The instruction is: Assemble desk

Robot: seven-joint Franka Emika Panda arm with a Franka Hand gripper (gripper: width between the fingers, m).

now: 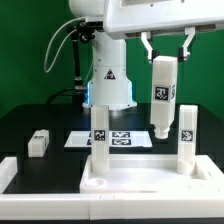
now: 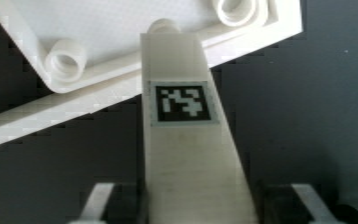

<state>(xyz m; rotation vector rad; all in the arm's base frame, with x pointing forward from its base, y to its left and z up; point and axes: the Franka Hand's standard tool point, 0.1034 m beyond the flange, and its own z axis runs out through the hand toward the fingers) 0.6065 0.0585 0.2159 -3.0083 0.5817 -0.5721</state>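
Observation:
The white desk tabletop (image 1: 130, 185) lies rim up at the front of the exterior view. Two legs stand upright in it, one toward that view's left (image 1: 100, 140) and one toward its right (image 1: 186, 140). My gripper (image 1: 166, 52) is shut on the top end of a third white leg (image 1: 163, 95). It holds this leg upright in the air above the tabletop, between the two standing legs. In the wrist view this leg (image 2: 185, 130), with its tag, points down at a tabletop corner (image 2: 87, 95) with round sockets. The fingers (image 2: 101, 200) flank it. A fourth leg (image 1: 39, 142) lies on the table at the exterior view's left.
The marker board (image 1: 118, 138) lies flat on the black table behind the tabletop. The robot's white base (image 1: 108, 75) stands behind that. A white rail (image 1: 8, 172) edges the table at the exterior view's left.

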